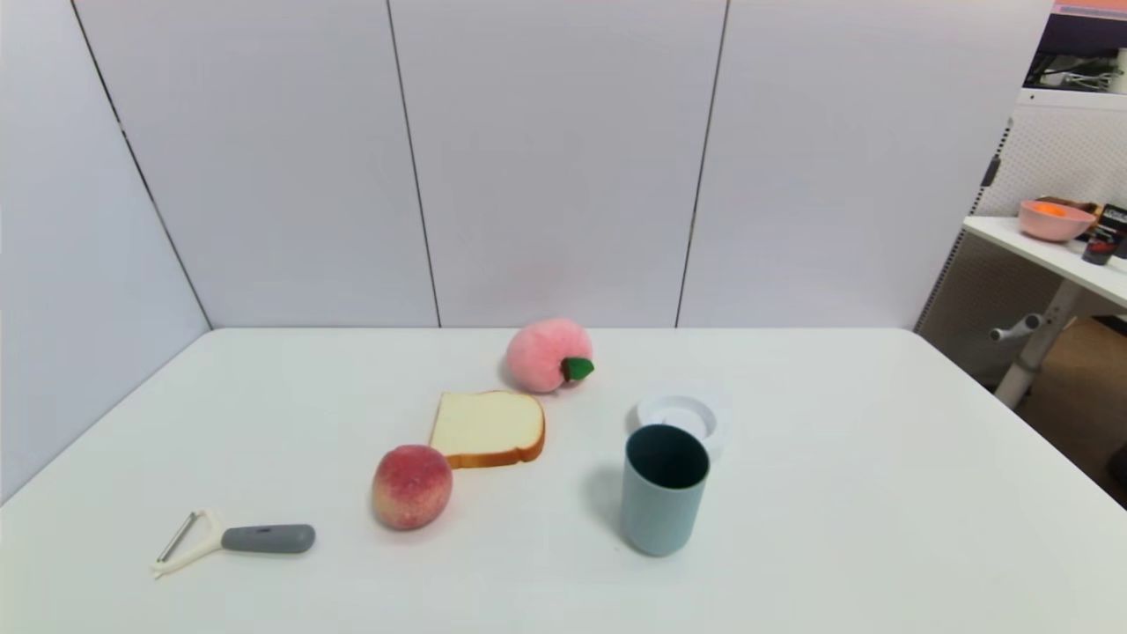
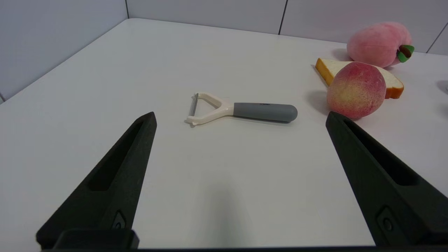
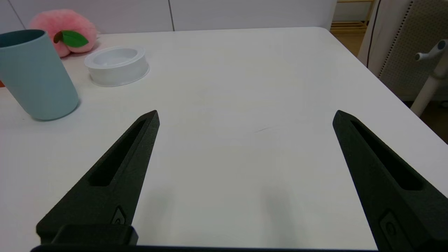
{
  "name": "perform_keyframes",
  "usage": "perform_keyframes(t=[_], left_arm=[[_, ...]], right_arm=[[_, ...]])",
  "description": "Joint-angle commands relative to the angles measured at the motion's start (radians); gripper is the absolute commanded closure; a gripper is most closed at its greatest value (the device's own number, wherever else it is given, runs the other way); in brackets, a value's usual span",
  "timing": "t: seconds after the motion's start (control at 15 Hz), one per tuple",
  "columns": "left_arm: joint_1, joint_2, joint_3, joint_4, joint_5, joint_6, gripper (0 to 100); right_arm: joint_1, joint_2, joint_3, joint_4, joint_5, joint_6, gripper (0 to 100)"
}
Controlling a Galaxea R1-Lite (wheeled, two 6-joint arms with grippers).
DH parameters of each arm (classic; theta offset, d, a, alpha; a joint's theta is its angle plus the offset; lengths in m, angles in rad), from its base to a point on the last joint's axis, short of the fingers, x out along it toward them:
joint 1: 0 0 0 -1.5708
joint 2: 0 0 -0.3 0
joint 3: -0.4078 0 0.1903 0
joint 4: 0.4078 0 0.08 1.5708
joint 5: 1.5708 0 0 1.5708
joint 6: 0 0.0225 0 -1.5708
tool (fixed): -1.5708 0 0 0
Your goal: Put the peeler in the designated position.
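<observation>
Peeler point(image 1: 231, 540) flat on white table point(image 1: 836, 493), lower left of head view, grey handle pointing at peach point(image 1: 411, 486), not touching it

Left gripper point(image 2: 240, 117) low over table just short of peeler, jaws wide apart, holding nothing

Right gripper point(image 3: 245, 115) over bare table right of blue cup point(image 3: 35, 75), jaws wide apart, holding nothing
</observation>
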State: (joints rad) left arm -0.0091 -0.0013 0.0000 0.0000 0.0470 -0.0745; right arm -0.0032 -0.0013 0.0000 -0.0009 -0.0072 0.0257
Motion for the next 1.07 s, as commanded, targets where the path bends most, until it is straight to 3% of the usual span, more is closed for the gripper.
perform_keyframes(t=[0.07,0.87,1.07], left_arm=[[0.000,0.001,0.000,0.000,0.001,-0.001,0],[0.003,0.010,0.000,0.000,0.001,-0.002,0],[0.000,0.196,-0.097,-0.008,-0.007,0.022,0]], right_arm=[[0.000,0.001,0.002,-0.001,0.000,0.000,0],[0.000,0.001,0.002,-0.001,0.000,0.000,0],[0.000,0.001,0.002,-0.001,0.000,0.000,0]])
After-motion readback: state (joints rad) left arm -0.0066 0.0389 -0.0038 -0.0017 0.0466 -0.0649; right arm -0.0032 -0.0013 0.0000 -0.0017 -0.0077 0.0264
